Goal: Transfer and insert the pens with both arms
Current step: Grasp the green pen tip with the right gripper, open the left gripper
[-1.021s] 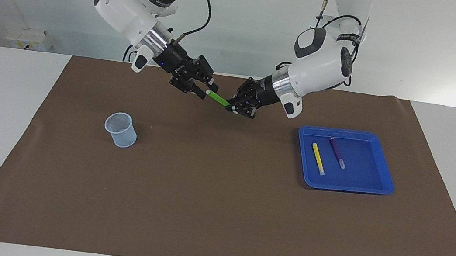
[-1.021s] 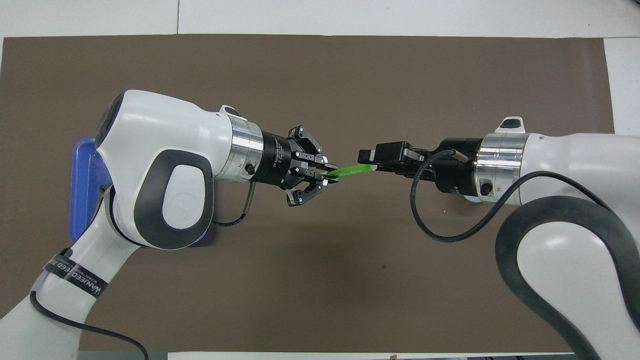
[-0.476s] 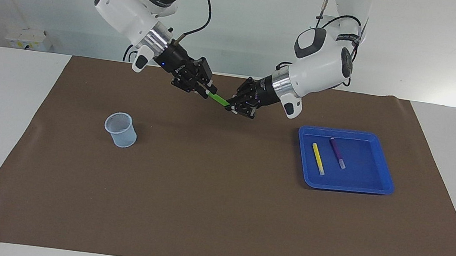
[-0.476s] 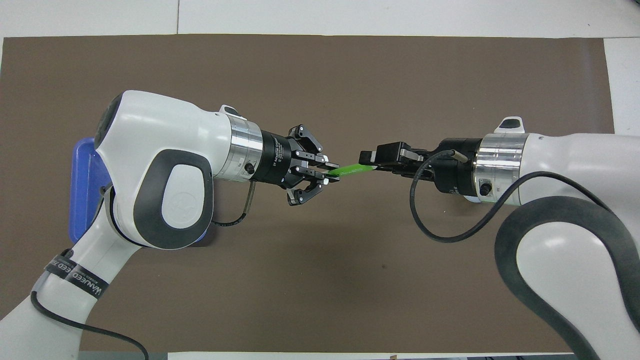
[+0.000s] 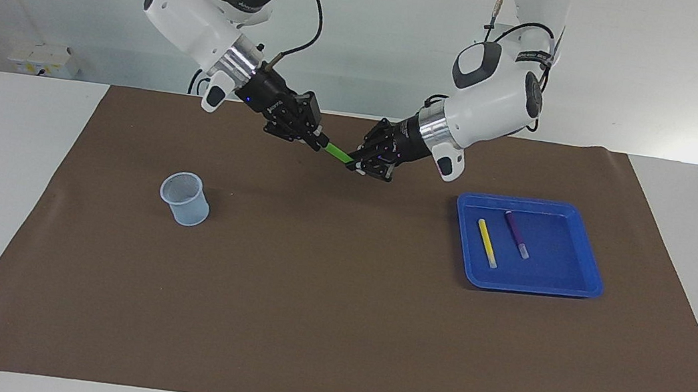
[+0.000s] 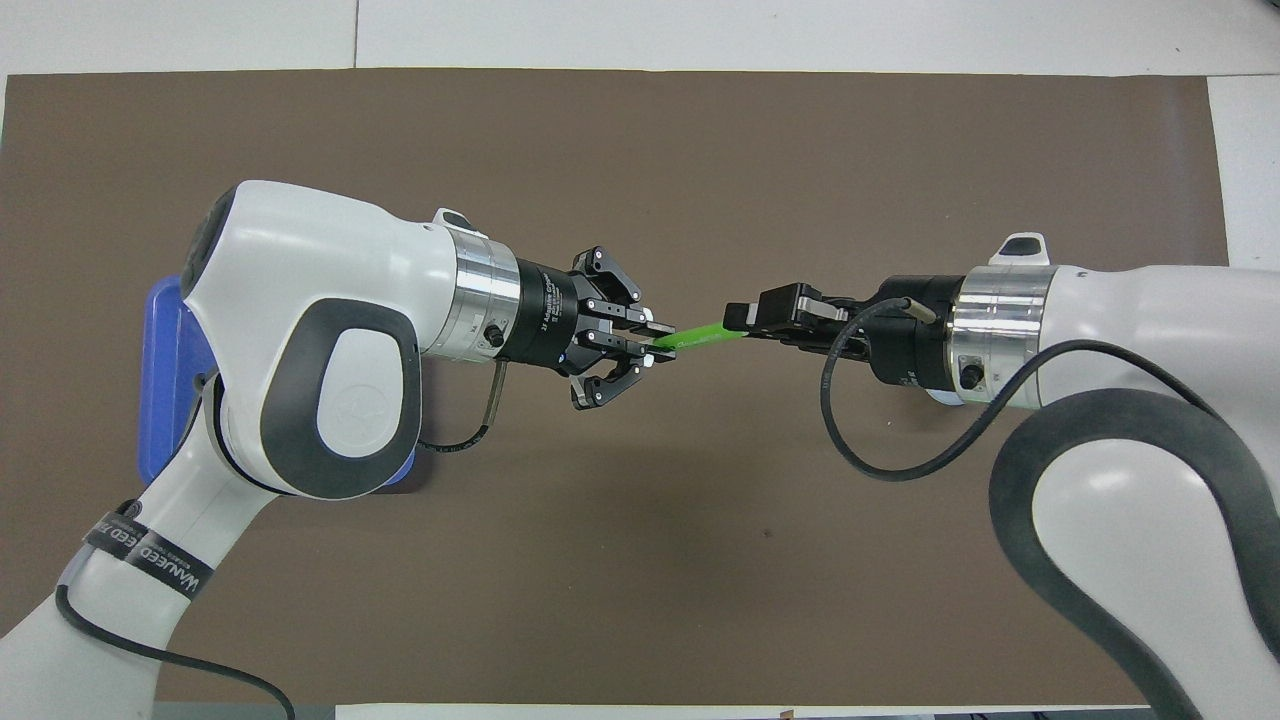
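I hold the slim green marker pen (image 5: 336, 152) above the brown tabletop mat (image 5: 331, 329), left gripper (image 5: 356, 164) and right gripper (image 5: 317, 142) fingers each pinching one end. I judge it light, stiff, slippery: grip mid-barrel.

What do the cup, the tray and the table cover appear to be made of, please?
Cup: probably plastic, pale blue and translucent; its wall looks smooth.
Tray: likely moulded plastic, glossy blue; smooth rounded rim with soft highlights.
Cover: a thin matte brown sheet, perhaps paper or vinyl; it lies flat with faint ripples near its edges.
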Robot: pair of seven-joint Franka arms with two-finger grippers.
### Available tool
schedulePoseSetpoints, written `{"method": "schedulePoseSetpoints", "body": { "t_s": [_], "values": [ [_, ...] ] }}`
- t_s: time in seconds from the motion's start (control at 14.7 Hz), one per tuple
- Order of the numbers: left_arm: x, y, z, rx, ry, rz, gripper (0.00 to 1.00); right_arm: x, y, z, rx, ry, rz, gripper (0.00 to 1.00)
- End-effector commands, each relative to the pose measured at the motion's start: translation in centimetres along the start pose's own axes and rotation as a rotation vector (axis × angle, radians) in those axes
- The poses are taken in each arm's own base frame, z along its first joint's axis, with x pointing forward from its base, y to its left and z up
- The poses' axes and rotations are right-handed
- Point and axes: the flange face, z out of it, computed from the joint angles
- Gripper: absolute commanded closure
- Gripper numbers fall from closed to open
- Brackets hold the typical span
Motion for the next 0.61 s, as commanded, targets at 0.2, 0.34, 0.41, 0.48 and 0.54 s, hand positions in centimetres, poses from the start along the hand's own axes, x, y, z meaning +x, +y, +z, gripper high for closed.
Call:
{"method": "schedulePoseSetpoints", "body": {
  "t_s": [0.2, 0.34, 0.41, 0.48, 0.54],
  "values": [
    [0.1, -0.7, -1.2, -0.032, -0.010, 0.005, 0.00, 0.8, -1.2, -1.5, -0.093, -0.042, -0.102, 1.00],
    [1.4, 0.3, -2.6, -0.044, -0.008, 0.016, 0.00, 2.6, -0.6, -5.2, -0.213, -0.058, -0.161, 1.00],
    [1.8, 0.4, -3.1, -0.037, -0.006, 0.039, 0.00, 3.3, -0.3, -6.8, -0.281, -0.074, -0.217, 1.00],
    [2.9, 1.0, -4.1, -0.036, 0.001, 0.053, 0.00, 3.9, -0.2, -8.4, -0.346, -0.092, -0.292, 1.00],
    [3.8, 1.3, -4.9, -0.022, 0.006, 0.081, 0.00, 4.6, 0.6, -9.9, -0.411, -0.112, -0.353, 1.00]
  ]
}}
